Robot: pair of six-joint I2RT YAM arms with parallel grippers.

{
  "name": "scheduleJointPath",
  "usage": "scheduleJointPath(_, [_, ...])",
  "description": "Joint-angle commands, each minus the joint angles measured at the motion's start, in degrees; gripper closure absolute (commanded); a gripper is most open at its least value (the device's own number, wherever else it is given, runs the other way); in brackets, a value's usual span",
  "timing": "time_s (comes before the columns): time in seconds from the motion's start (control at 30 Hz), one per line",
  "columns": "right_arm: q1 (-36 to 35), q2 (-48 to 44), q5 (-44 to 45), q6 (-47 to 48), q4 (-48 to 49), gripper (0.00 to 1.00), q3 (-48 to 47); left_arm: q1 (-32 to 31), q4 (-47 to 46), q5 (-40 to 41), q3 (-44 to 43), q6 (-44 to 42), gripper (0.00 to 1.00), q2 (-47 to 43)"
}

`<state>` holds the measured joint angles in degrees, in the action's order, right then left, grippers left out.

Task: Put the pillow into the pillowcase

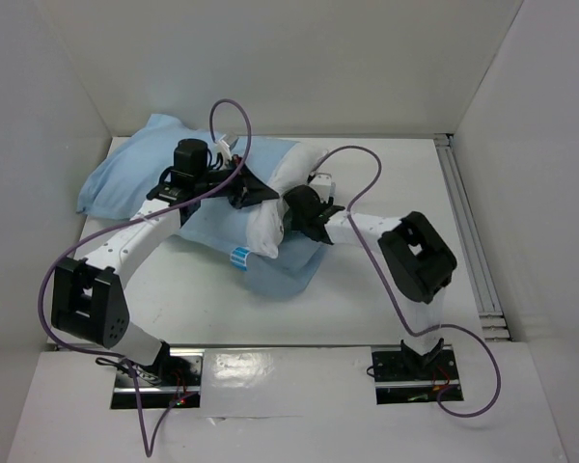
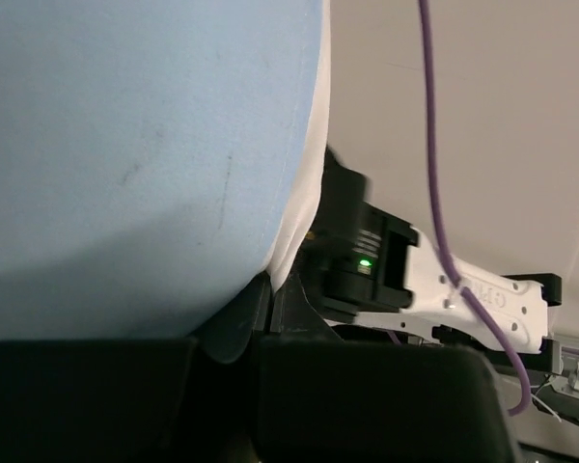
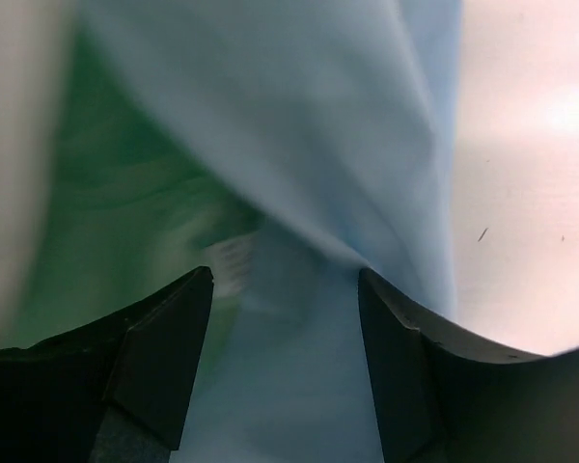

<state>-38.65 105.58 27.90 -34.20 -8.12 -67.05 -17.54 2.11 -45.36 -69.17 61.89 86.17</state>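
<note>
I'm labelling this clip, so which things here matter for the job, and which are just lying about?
For the job: pillow, pillowcase.
Just there: purple cables, metal rail on the right.

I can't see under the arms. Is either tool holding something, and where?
The left tool pinches the pillowcase at its open edge, beside the pillow. The right tool stands open, holding nothing.

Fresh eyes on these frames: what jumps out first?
The white pillow sticking partly out of the pale blue pillowcase, mid-table. The left gripper is shut on the case's edge by the pillow. The right gripper stands open over cloth at the pillow's bare end.
</note>
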Motion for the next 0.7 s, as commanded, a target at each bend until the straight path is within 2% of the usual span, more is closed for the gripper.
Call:
scheduleJointPath(0.0, [-0.37, 6.81, 10.58, 0.71, -0.22, 0.40, -5.01, -0.57, -5.45, -4.82, -3.70, 1.83, 1.00, -1.88])
scheduleJointPath(0.07, [-0.37, 7.71, 12.52, 0.71, -0.84, 0.52, -5.73, -0.57, -4.93, -4.82, -3.17, 1.83, 1.00, -2.41])
scheduleJointPath(0.1, [-0.37, 8.32, 12.53, 0.71, -0.84, 0.66, -6.34, 0.04, -4.92, -4.82, -3.17, 1.83, 1.00, -2.41])
scheduleJointPath(0.13, [-0.37, 8.33, 13.23, 0.71, -0.84, 0.89, -6.34, 0.05, -4.92, -4.82, -3.17, 1.83, 1.00, -3.11])
scheduleJointPath(0.17, [-0.37, 7.63, 13.23, 0.71, -0.84, 1.00, -6.34, 0.66, -4.92, -4.82, -2.65, 1.83, 1.00, -3.11])
scheduleJointPath(0.3, [-0.37, 3.50, 14.46, -1.22, -1.90, 1.00, -4.77, 1.28, -4.92, -4.82, -2.03, 1.83, 1.00, -3.64])
scheduleJointPath(0.4, [0.15, -3.61, 14.46, -1.75, -1.12, 1.00, 1.36, 2.59, -4.39, -4.29, -1.33, 1.83, 1.00, -4.16])
scheduleJointPath(0.53, [3.57, -16.35, 8.14, -4.47, 2.92, 1.00, 8.93, 3.13, -2.99, -3.68, -0.79, 0.51, 1.00, -4.17])
scheduleJointPath(0.67, [10.60, -26.62, -6.93, -7.19, 10.03, 1.00, 16.67, 3.65, -0.88, -2.45, 0.26, -0.80, 1.00, -4.17])
